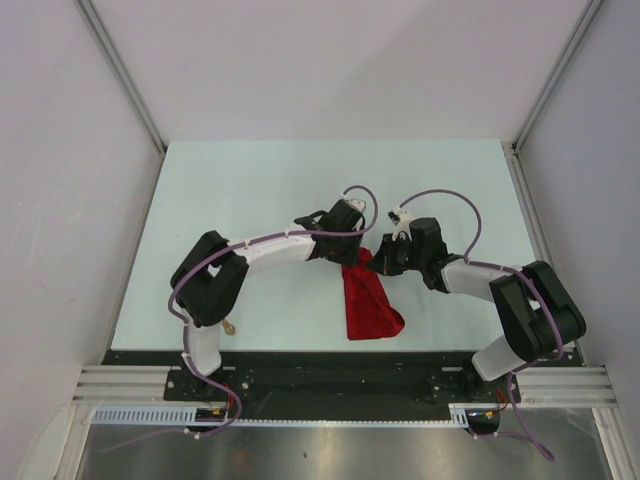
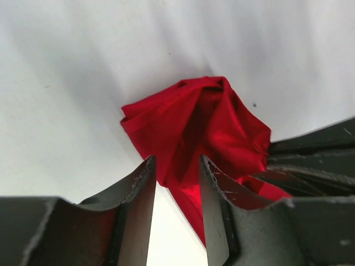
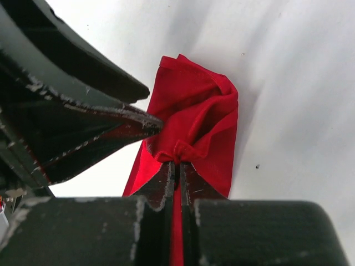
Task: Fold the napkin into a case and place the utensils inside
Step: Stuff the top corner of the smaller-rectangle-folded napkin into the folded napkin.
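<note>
While both arms reach toward the middle of the counter (image 1: 260,190), the napkin (image 1: 372,302) is held up between their tips. Its upper end is bunched, and its lower part spreads toward the near edge; I cannot tell whether that part rests on the surface. The right pincer (image 3: 177,165) is clamped on the napkin: in the right wrist view its 2 fingers press together with only a thin red strip of cloth between them, and a small pucker of fabric sits just above the tips. The left pincer (image 2: 176,166) stands narrowly apart, its 2 fingers parted enough that pale counter shows in the gap. A fold of the napkin runs down through that gap along the finger on the right of that view. Seen from the right wrist, 1 of the left fingers touches the side of the crumpled cloth. Beside the left arm, well apart from the napkin, a small gold utensil (image 1: 232,325) lies on the counter, partly hidden by the arm and too small to tell which piece.
</note>
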You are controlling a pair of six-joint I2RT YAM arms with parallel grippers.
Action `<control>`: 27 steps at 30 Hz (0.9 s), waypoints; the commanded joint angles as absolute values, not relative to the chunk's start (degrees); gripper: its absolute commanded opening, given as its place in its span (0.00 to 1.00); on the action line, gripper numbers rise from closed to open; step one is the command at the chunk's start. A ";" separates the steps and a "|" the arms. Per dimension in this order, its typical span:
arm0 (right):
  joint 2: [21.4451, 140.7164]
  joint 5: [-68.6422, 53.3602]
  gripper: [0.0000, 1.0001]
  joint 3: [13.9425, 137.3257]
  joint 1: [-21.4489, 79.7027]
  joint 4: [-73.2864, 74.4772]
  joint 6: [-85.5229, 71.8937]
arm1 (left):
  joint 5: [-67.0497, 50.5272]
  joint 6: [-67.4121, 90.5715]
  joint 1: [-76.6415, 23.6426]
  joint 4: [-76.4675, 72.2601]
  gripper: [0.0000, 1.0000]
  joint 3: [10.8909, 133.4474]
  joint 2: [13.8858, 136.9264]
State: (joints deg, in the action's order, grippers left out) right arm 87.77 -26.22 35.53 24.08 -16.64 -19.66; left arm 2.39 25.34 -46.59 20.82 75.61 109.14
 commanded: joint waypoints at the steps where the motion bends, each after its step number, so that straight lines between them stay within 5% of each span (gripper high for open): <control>1: 88.07 -27.07 0.00 37.18 23.91 -18.63 -20.39 | 5.27 23.56 -46.93 22.41 0.41 79.01 110.91; 9: 88.42 -27.16 0.00 37.18 23.91 -18.81 -21.88 | 5.36 23.12 -46.93 23.29 0.35 81.38 113.55; 16: 88.33 -26.54 0.00 38.32 25.13 -16.26 -24.68 | 5.28 24.17 -46.85 22.33 0.01 81.21 111.27; 27: 92.63 -19.26 0.00 36.92 29.27 -21.78 -41.38 | -1.04 28.47 -46.23 16.27 0.00 75.86 106.09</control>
